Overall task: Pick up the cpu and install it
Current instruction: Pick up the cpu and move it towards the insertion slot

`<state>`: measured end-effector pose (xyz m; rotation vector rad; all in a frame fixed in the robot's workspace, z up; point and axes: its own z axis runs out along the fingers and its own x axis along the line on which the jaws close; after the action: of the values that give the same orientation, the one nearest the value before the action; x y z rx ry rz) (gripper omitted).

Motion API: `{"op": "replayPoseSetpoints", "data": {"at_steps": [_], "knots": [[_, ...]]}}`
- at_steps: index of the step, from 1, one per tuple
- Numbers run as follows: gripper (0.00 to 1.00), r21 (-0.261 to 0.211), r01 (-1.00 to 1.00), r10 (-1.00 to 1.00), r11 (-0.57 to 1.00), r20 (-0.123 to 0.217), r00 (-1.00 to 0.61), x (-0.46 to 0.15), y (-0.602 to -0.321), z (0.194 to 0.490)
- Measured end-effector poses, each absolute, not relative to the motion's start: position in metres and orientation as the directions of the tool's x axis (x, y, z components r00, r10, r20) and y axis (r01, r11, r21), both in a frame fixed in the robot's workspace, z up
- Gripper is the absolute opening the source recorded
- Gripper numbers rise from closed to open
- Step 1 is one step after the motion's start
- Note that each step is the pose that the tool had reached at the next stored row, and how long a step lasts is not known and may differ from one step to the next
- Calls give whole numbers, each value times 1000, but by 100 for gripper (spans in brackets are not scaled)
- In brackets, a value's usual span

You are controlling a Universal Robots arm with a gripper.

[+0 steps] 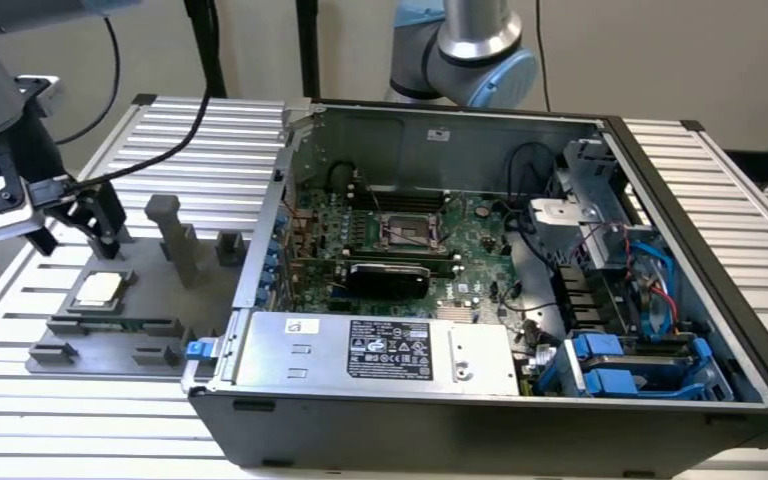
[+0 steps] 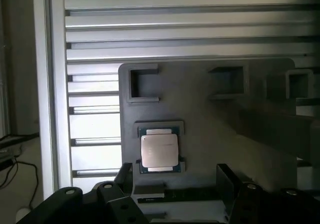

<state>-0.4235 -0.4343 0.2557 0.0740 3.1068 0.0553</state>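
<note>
The hand (image 1: 75,235) hangs with its two dark fingers (image 1: 104,225) spread wide and nothing between them. It is poised just above the grey fixture plate (image 1: 157,300) at the exterior view's left. In the wrist view the fingertips frame the space in front of the cpu (image 2: 159,151) without touching it.

The cpu (image 1: 100,288) lies flat, metal lid up, in a shallow nest on that plate. Low lips hug two opposite ends of the chip, and the other two edges look bare.

It is likely light, thin and quite stiff, so weight is no worry. The smooth lid is probably slick, and the thin greenish rim (and whatever contacts sit underneath) would be easy to damage. The sensible hold is a gentle pinch on the two free edges, square and level, never on the corners.

A narrow green memory stick (image 1: 124,323) rests just beside the nest. The plate sits on the slatted table (image 1: 197,130), next to the open computer case (image 1: 704,250). The case's motherboard socket (image 1: 404,232) stands well apart from the chip.
</note>
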Motion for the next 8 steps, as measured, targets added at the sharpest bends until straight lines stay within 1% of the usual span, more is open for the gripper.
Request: {"op": "replayPoseSetpoints", "data": {"at_steps": [8], "knots": [[77,36,47,48,998,-32,-998,-424,-434,241]]}}
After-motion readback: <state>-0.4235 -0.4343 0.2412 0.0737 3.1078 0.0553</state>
